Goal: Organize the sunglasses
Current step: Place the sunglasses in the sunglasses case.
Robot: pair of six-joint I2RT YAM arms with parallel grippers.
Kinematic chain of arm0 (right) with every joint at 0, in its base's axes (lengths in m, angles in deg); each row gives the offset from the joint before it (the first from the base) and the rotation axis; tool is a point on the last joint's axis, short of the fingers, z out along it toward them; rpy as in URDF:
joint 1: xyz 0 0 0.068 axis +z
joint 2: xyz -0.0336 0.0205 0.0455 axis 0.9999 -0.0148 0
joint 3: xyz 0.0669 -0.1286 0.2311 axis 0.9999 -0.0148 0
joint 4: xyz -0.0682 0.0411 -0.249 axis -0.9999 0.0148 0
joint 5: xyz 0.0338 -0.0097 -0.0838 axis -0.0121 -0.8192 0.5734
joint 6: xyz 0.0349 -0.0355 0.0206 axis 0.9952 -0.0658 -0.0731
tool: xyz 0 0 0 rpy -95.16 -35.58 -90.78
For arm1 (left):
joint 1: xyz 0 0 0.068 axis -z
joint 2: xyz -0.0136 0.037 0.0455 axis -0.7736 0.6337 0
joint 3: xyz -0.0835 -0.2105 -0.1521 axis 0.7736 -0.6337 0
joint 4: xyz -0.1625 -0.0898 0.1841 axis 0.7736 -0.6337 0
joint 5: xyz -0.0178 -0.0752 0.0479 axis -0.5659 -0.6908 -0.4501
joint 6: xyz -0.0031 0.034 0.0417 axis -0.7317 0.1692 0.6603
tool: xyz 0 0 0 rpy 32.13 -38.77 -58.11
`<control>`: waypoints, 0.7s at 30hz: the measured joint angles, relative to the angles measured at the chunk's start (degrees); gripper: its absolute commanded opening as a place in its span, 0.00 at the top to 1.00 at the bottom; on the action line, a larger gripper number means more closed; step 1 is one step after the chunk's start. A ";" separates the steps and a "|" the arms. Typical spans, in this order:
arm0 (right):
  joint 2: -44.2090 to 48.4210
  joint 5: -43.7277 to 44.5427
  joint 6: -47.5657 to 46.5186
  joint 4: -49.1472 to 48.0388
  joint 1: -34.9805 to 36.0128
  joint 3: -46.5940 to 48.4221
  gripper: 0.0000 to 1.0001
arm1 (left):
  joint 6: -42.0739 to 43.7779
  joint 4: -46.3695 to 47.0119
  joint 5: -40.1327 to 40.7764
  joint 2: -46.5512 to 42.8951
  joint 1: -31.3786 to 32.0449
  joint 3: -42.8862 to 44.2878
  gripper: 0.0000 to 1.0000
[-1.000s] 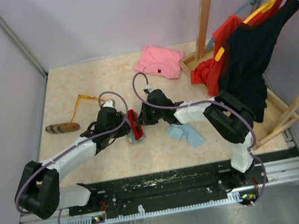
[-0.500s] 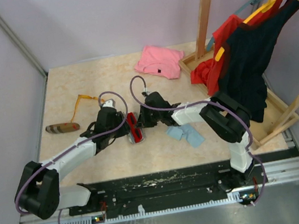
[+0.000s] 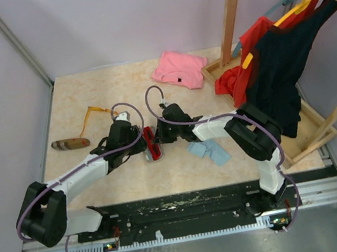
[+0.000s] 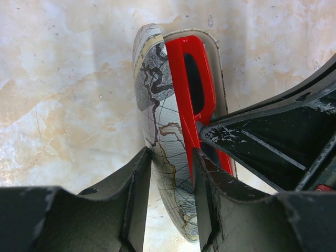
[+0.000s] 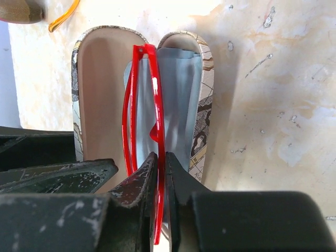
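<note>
The red sunglasses (image 5: 155,94) stand on edge inside an open map-patterned case (image 5: 100,94), over a light blue cloth (image 5: 178,94) that lines it. My right gripper (image 5: 161,157) is opening around the red frame, and its fingers are still on both sides of it. My left gripper (image 4: 172,157) is part open around one wall of the patterned case (image 4: 163,131), with the red sunglasses (image 4: 189,79) just beyond. In the top view both grippers meet at the red sunglasses (image 3: 151,140) mid-table. The orange sunglasses (image 3: 95,112) lie apart at the left.
A brown case (image 3: 70,144) lies at the left. Light blue cloths (image 3: 210,151) sit right of the grippers. A pink shirt (image 3: 178,68) lies at the back. A wooden rack with hanging clothes (image 3: 274,63) fills the right side.
My right gripper carried the red sunglasses a little left and down into the patterned case. Its jaws look a touch looser. The left gripper has held still.
</note>
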 measured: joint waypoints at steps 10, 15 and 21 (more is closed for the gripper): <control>0.00 1.81 -2.21 1.86 0.09 0.48 0.77 | -0.02 0.09 -0.28 -0.74 0.04 0.00 0.57; 0.09 2.19 -3.06 2.49 0.35 1.01 0.75 | 0.00 0.24 -0.52 -0.74 0.04 0.00 0.57; 1.05 3.30 -4.22 4.00 0.37 1.11 0.74 | 0.00 0.37 -0.68 -0.74 0.04 0.00 0.57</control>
